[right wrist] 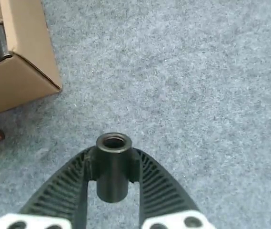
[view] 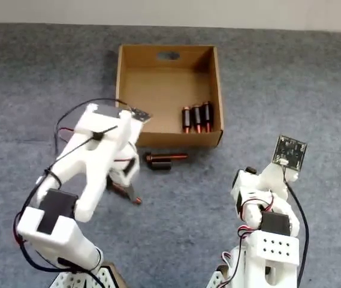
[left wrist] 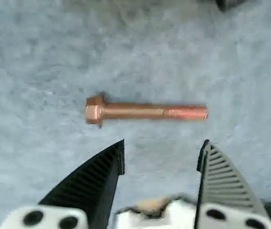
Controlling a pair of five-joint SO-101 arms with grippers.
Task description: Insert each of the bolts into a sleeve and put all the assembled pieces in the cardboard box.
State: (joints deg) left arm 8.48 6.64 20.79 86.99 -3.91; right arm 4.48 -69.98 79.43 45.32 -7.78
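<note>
Over the bench, high view: grey felt-like mat (view: 290,78) covers the bench, with a pale strip along its far edge.
Box: cardboard box (view: 170,139) holds three assembled pieces (view: 196,119) against its near wall.
Outside: loose sleeve (view: 158,161) and a separate copper bolt lie just before the box.
Left wrist: copper bolt (left wrist: 145,112) lies flat on the mat, left jaws spread wide, not touching it.
Right wrist: right jaws clamp a black sleeve (right wrist: 112,164), bore visible, above the mat near the box corner.
</note>
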